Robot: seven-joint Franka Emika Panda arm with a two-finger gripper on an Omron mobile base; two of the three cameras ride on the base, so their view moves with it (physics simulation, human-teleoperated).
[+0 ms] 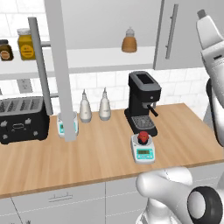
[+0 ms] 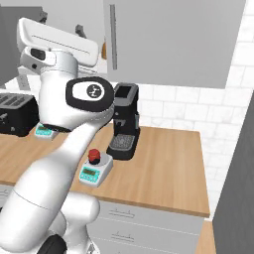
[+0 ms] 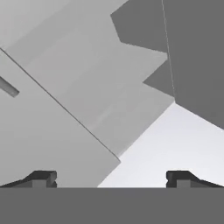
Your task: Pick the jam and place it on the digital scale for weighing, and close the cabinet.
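Already the jam [image 1: 142, 138] is resting upright on the platter of the scale [image 1: 143, 151], just in front of the coffee machine [image 1: 143, 101], so the weighing part is judged done. A second scale [image 1: 68, 126] is being left bare near the toaster [image 1: 22, 119], partly hidden behind the edge of the open cabinet door [image 1: 61, 65]. That door is standing swung out toward the robot, with its bar handle [image 1: 40, 65] beside it, which is why the shelf [image 1: 87, 63] with the brown bottle [image 1: 129, 40] and the yellow-labelled jar [image 1: 26, 44] is being exposed. The gripper [image 3: 111, 178] is being held wide apart and empty, its tips [image 3: 42, 178] facing flat grey cabinet panels [image 3: 78, 74], apparently raised for pushing the door closed.
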